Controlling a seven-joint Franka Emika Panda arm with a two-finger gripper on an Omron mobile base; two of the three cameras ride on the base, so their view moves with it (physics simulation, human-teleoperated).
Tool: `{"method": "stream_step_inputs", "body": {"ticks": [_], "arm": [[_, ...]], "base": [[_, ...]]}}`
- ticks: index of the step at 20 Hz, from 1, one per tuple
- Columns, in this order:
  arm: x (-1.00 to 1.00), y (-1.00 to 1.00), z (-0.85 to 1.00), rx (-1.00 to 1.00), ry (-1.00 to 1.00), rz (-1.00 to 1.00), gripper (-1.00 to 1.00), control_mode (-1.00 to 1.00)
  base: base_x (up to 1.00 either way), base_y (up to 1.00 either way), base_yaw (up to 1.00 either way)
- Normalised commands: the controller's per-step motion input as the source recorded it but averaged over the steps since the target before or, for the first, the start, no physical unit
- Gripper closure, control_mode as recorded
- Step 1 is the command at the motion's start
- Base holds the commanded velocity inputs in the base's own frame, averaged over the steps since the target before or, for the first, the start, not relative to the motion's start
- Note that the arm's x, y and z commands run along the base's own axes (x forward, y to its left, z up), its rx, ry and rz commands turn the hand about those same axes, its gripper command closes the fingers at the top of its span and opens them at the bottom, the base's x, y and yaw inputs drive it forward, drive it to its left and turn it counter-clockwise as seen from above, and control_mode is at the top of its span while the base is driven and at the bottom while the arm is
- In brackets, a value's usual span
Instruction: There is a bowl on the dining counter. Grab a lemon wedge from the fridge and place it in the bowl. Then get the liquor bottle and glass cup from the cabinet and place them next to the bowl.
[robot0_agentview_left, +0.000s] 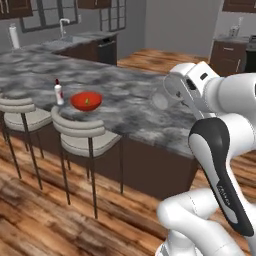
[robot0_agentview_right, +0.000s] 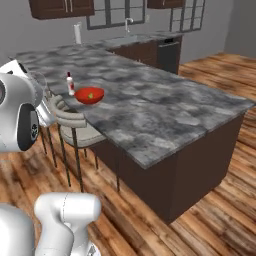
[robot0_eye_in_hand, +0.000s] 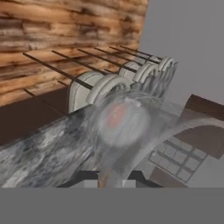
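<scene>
In our claw (robot0_eye_in_hand: 114, 177), clenched on the glass (robot0_eye_in_hand: 124, 124), we must carry it leftward to the bowl (robot0_agentview_left: 86, 101).

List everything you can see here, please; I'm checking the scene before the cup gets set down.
Bowl: one, red, on the dining counter near its stool-side edge.
Lemon wedge: one, yellow-green, inside the bowl.
Liquor bottle: one, white with a red top, upright just beside the bowl.
Glass cup: one, clear, held in the gripper over the counter.
Stools: a row, cream seats on dark legs, along the counter.
Sink faucet: one, pale, on the far counter.
Gripper: one, dark fingertips, shut on the glass cup.
</scene>
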Motion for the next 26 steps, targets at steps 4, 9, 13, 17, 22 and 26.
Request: {"method": "stream_step_inputs", "body": {"ticks": [4,9,13,17,22,26], "arm": [[0.0,0.0,0.0,0.0,0.0,0.0,1.0,1.0],[0.0,0.0,0.0,0.0,0.0,0.0,1.0,1.0],[0.0,0.0,0.0,0.0,0.0,0.0,1.0,1.0],[0.0,0.0,0.0,0.0,0.0,0.0,1.0,1.0],[0.0,0.0,0.0,0.0,0.0,0.0,1.0,1.0],[0.0,0.0,0.0,0.0,0.0,0.0,1.0,1.0]], "base": [[0.25,0.88,-0.45],[0.25,0.89,-0.44],[0.28,0.85,-0.44],[0.28,0.84,-0.44],[0.25,0.83,-0.45],[0.31,0.82,-0.45]]}}
